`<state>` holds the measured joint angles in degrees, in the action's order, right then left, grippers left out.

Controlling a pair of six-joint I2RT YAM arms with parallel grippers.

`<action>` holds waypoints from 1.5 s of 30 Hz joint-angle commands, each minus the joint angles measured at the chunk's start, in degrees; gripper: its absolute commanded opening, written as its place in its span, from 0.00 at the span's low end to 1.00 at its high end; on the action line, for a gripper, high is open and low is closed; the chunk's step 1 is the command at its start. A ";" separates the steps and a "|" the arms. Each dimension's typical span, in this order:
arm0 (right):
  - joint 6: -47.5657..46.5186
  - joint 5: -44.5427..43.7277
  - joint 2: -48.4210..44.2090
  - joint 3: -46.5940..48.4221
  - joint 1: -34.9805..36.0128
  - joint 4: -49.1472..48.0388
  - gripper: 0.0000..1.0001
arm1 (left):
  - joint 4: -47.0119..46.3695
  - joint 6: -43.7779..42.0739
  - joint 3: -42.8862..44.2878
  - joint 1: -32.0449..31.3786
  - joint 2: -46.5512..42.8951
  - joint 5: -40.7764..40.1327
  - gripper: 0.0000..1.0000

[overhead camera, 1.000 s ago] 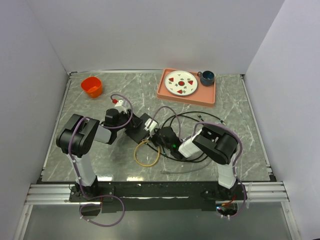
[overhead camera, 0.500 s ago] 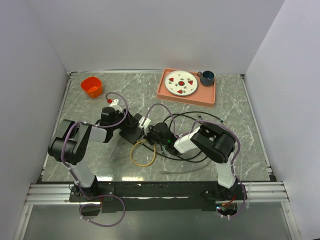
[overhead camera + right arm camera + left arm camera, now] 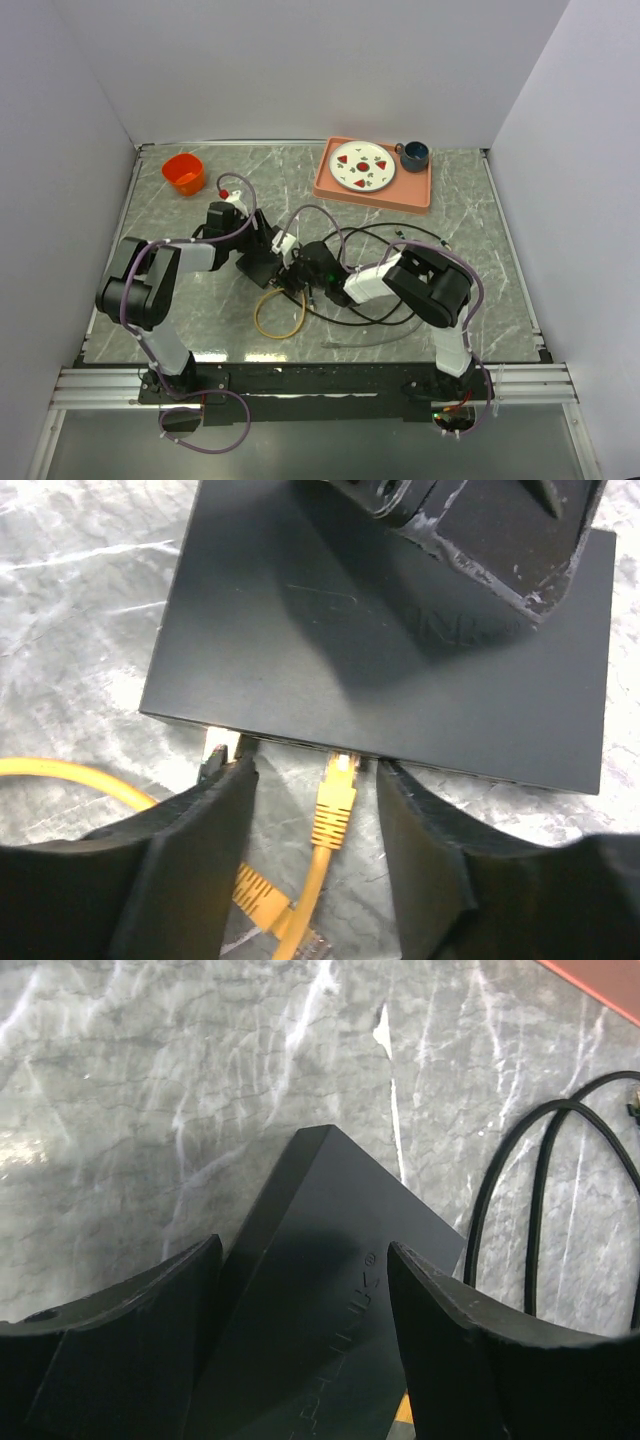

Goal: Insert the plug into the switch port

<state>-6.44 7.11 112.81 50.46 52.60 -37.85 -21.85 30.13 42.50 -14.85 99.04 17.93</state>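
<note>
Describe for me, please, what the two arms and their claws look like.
The left arm and right arm are chunky black joints joined by white links, with purple cables looping alongside. The left claw and right claw each have two broad, curved, matte-black fingers; one shows pale scuffs.
</note>
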 commanded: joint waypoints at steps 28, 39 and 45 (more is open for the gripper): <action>6.25 -10.72 -17.79 2.64 -1.88 25.36 0.99 | 26.15 -5.17 3.29 -2.11 -18.18 -11.34 0.73; 20.48 -12.65 -29.40 -2.73 -10.13 29.83 0.99 | 23.34 -7.10 3.81 -8.60 -24.69 -7.38 0.72; 23.22 -7.39 -31.51 -1.59 -16.02 37.49 0.99 | 23.43 -6.31 9.08 -16.25 -19.51 -7.56 0.69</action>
<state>13.04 -3.38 84.01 48.23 39.79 -5.74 3.49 24.25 46.81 -27.44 76.77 9.43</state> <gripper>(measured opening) 0.992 0.706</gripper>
